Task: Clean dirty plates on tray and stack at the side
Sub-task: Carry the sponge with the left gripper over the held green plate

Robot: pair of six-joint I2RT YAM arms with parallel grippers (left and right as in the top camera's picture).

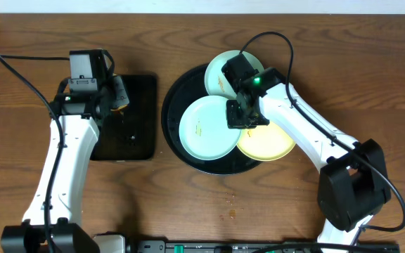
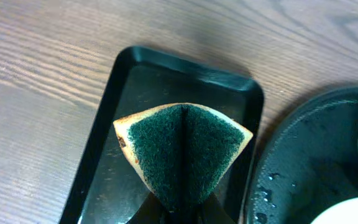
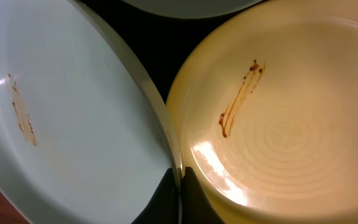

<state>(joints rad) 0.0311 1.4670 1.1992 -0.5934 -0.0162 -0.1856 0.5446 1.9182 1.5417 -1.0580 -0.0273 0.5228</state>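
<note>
Your right gripper [image 1: 245,116] is over the round black tray [image 1: 178,98], at the spot where the near mint plate [image 1: 204,130] is beside the yellow plate [image 1: 267,143]. In the right wrist view the gripper [image 3: 180,186] is closed to a thin slit, and the rim of the near mint plate [image 3: 73,112] runs straight into that slit, so it appears to be pinching that rim. The yellow plate [image 3: 284,106] lies lower, just beside it; you cannot tell whether the two overlap. Both are dirty. A brown streak [image 3: 20,115] crosses the near mint plate and a darker one [image 3: 238,99] marks the yellow plate.

The near mint plate is held up above the tray; the other two plates are on it. The far mint plate [image 1: 234,70] sits at the tray's far edge, partly under your right arm, with a faint mark near its rim.

Your left gripper [image 1: 118,95] hangs over the small rectangular tray [image 1: 136,133], just left of the round one. Seen from the left wrist, the gripper [image 2: 182,211] is clamped on a sponge [image 2: 182,149] folded in half, green scouring side out and yellow edges showing. The rectangular tray [image 2: 166,68] lies under it. The round tray [image 2: 309,143] at the right carries a few water drops [image 2: 269,186]. A few crumbs [image 1: 230,207] lie on the desk [image 1: 329,42] in front of the tray.
</note>
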